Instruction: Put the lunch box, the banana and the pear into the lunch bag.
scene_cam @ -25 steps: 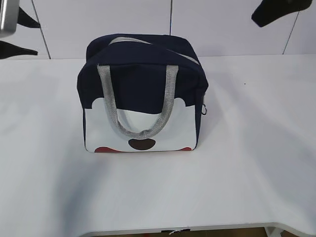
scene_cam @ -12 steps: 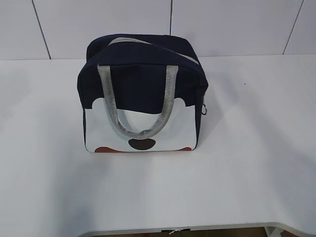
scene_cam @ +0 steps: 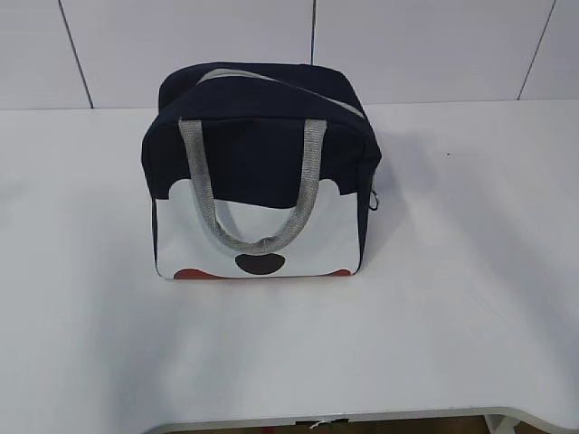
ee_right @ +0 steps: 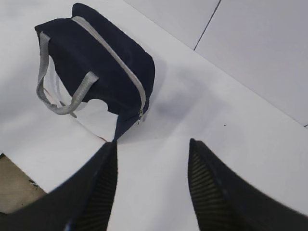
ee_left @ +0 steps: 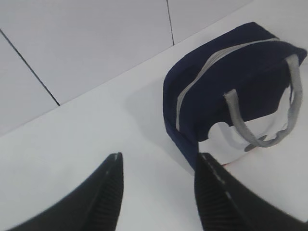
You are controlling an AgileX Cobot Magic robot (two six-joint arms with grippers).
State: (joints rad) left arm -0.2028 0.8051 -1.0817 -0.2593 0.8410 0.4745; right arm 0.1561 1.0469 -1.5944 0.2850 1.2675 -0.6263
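From the exterior camera I see the lunch bag (scene_cam: pixel 261 172) standing upright near the middle of the white table (scene_cam: pixel 470 271), closer to the back wall than to the front edge; its white panel with the dark oval faces me, and one grey webbing handle (scene_cam: pixel 258 194) hangs down over that panel; the second handle lies across the top toward the rear; neither arm shows in this view.

On my left wrist camera the left gripper (ee_left: pixel 159 192) hangs above bare tabletop with its two ribbed black fingers (ee_left: pixel 103 192) spread apart and nothing between them; the bag (ee_left: pixel 231 96) sits well apart from it, up and to the right in that view; the grey zipper (ee_left: pixel 202 79) runs along the top of the bag and looks closed along the stretch I can see.

On my right wrist camera the right gripper (ee_right: pixel 151 192) is likewise spread, fingers (ee_right: pixel 211 192) parted over empty white surface, holding nothing; the bag (ee_right: pixel 96 67) lies well away toward the upper left of that view, with the zipper's small metal pull (ee_right: pixel 140 115) hanging at the near end of the zipper line.

The lunch box, the banana and the pear appear in none of my three views, so I cannot tell where they are.
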